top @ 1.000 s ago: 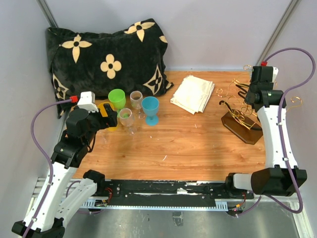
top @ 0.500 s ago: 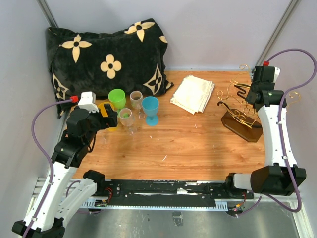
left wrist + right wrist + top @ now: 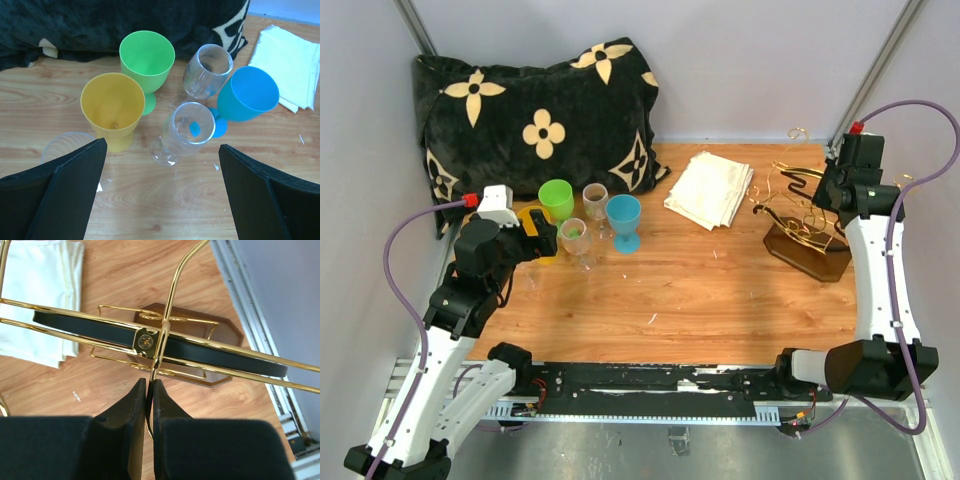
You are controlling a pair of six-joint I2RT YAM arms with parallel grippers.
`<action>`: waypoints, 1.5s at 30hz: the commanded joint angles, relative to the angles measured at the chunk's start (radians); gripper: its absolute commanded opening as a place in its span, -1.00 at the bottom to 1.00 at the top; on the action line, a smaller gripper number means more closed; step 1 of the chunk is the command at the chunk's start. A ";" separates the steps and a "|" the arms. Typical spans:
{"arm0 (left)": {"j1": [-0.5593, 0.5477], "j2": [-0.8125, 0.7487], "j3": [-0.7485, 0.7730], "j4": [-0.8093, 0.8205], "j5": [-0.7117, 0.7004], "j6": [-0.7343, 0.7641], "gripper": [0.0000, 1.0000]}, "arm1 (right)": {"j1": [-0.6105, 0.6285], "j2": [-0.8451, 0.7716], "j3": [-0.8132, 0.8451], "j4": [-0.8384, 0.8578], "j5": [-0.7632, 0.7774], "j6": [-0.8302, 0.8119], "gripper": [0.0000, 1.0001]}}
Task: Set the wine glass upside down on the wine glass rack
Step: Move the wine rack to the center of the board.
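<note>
A: Which step is this?
B: The left gripper (image 3: 161,150) hangs wide open and empty over the nearer wine glass (image 3: 182,131), at the table's (image 3: 150,205) left. At the far right, the right gripper (image 3: 150,385) is closed on the wine glass rack (image 3: 210,347).
A: And next?
B: I think the left gripper must go down and grasp the glass.

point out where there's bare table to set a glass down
Widest bare wood: the middle, between the blue goblet and the wine glass rack, in front of the folded napkins. Crowded: back left, around the wine glasses by the pillow.
</note>
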 commanded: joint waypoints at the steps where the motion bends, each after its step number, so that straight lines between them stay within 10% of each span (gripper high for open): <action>1: 0.010 -0.010 -0.010 0.021 -0.001 0.011 0.98 | 0.035 0.006 0.003 -0.024 -0.246 0.004 -0.99; 25: 0.011 -0.016 -0.011 0.021 -0.003 0.009 0.98 | 0.098 0.033 0.024 0.026 -0.466 0.088 -0.99; 45: 0.011 -0.017 -0.011 0.021 -0.003 0.009 0.98 | 0.351 0.129 -0.072 0.237 -0.331 0.336 -0.99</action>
